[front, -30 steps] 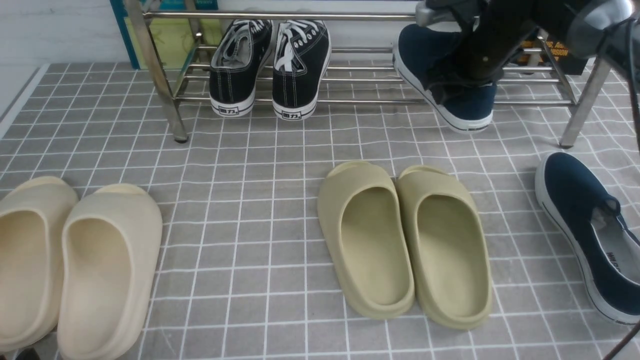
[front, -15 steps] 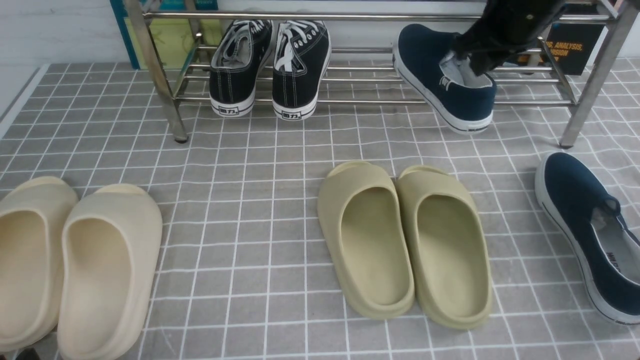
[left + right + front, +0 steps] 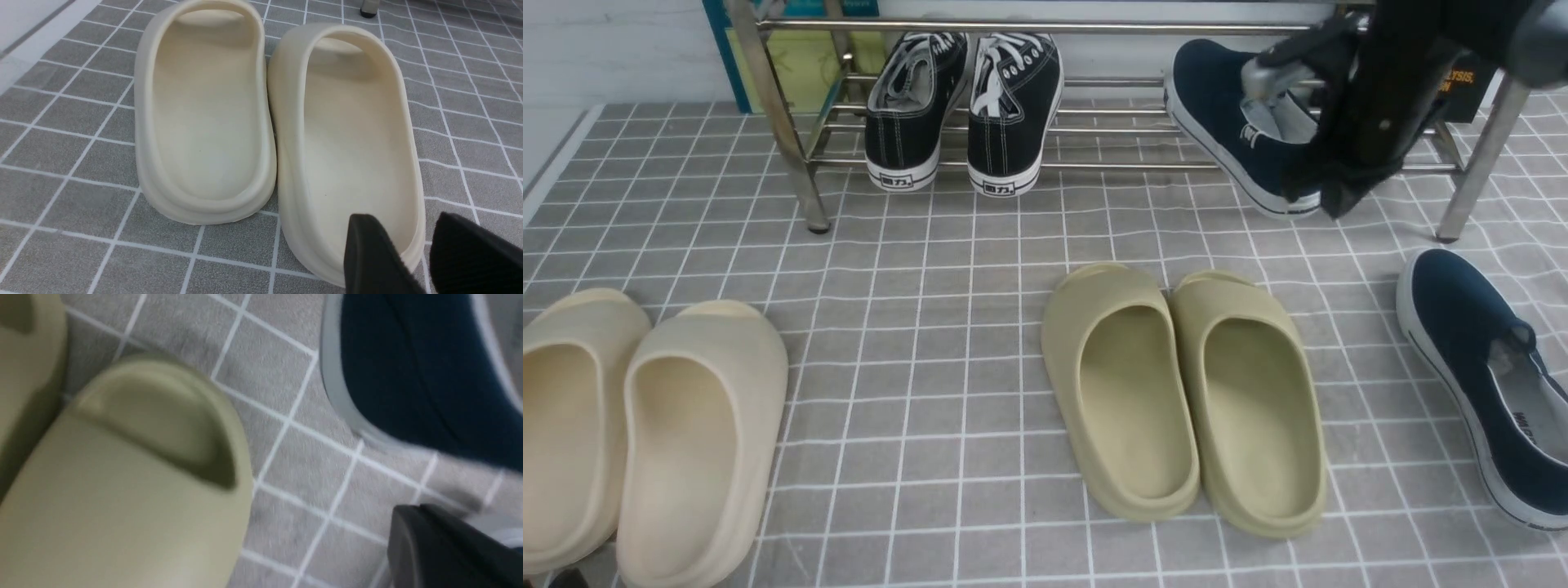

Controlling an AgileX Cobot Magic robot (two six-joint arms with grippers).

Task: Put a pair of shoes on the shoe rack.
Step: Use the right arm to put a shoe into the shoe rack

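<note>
One shoe nearly down, one to go. First navy shoe [image 3: 1217, 106] is on the shoe rack [image 3: 1094, 166], right of the black sneakers [image 3: 964, 106], skewed, with its heel end poking out past the front bar. Second navy shoe [image 3: 1462, 335] lies on the tiled surface [image 3: 931, 327], far right, in front of the rack leg [image 3: 1478, 163] and well apart from the olive slides [image 3: 1184, 392].

Right gripper [image 3: 1335, 200] hangs in front of the racked shoe's heel with its fingers [image 3: 433, 543] closed on nothing. The right wrist view is blurred but shows the second shoe next to an olive slide. Left gripper [image 3: 402, 228] hovers over the cream slides [image 3: 278, 122], fingers apart, idle.

My read is that the step in hand is settling shoe one on the rack with the right arm. To fetch shoe two well after that:
- Open the fingers wide before descending, not at contact.
- Grip the collar wall near the heel, one finger inside on the grey lining and one outside. Canvas flexes, so bite deep.
- Lift straight up and clear the rack leg before swinging in.
- Set it parallel to shoe one, sole flat across the bars.
- Don't nudge shoe one. With that overhang, it looks easy to tip off.
</note>
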